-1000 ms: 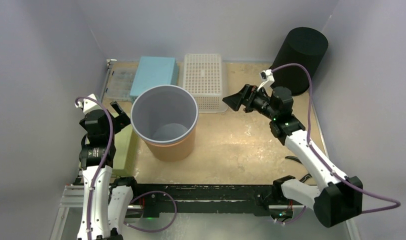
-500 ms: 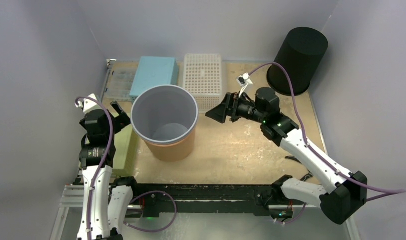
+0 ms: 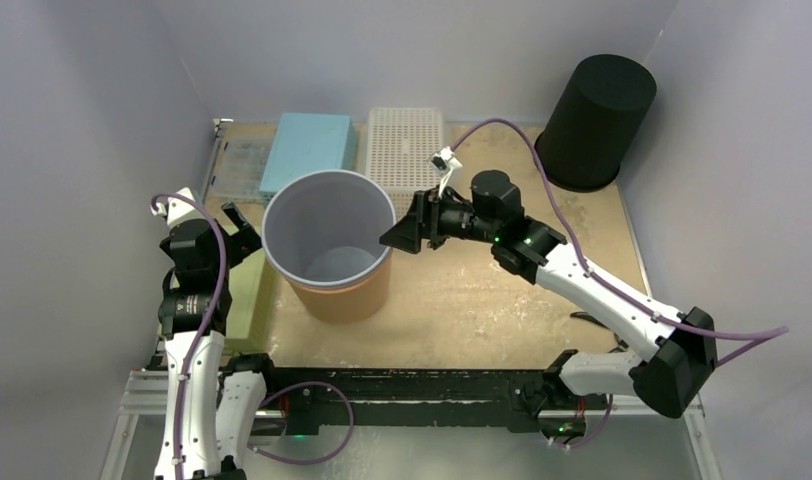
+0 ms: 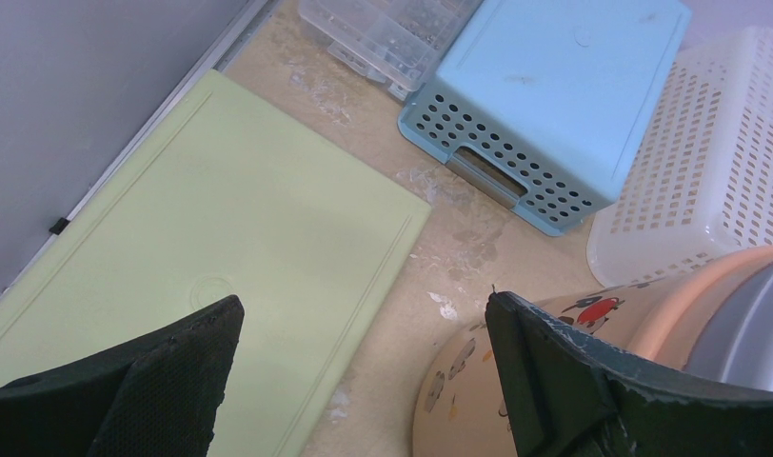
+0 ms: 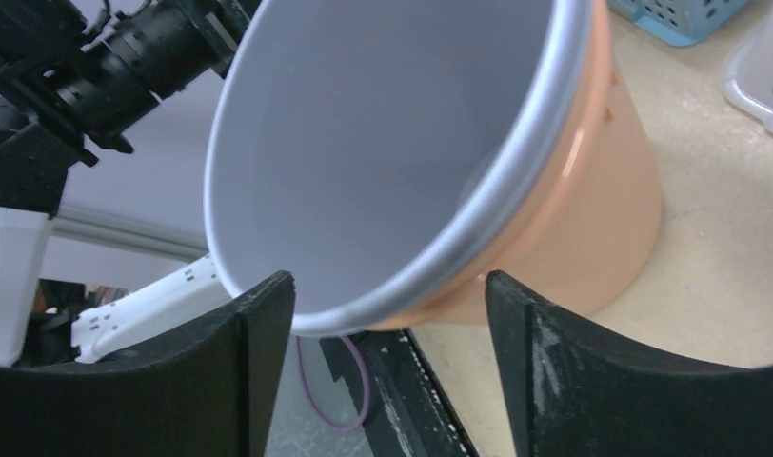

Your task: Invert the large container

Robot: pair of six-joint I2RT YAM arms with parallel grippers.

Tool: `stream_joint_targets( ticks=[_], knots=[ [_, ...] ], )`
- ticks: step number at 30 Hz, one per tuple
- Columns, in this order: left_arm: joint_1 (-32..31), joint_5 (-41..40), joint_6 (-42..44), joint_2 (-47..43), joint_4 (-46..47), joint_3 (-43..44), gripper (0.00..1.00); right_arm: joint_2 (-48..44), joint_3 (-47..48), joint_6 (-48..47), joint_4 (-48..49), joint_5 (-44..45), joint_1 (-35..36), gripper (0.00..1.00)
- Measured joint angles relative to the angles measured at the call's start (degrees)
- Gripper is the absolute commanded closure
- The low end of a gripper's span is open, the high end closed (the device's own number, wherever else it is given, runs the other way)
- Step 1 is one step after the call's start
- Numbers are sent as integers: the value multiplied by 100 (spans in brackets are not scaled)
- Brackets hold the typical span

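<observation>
Your right pincer [image 3: 398,238] gapes around the round peach bucket's [image 3: 342,296] smooth grey rim; your left pincer [image 3: 240,225] stands wide.

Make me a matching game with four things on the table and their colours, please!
Things:
1. large bucket
2. crate with round holes
3. lattice basket
4. tall bin

Colours:
a. black
b. white
c. peach outside, grey inside
d. light blue

Pairs: 1-c, 2-d, 3-b, 4-a
</observation>
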Motion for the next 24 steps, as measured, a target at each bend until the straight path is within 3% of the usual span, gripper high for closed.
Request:
stream_joint_targets(
  ticks=[3,11,16,21,24],
  knots=[
    [0,0,0,0,2,0,2,195,284,-20,-28,151,162,34],
    [35,-52,59,0,-7,-2,3,763,1014,-85,-831,981,343,60],
    [33,-28,85,-17,-4,-2,3,1016,1443,9,-1261,1462,363,89],
    [31,129,101,-11,35,-2,3,994,1635,11,-1657,1980,459,100],
    [31,195,101,-7,70,-2,3,946,1681,-20,-1978,2275,568,100]
  ],
)
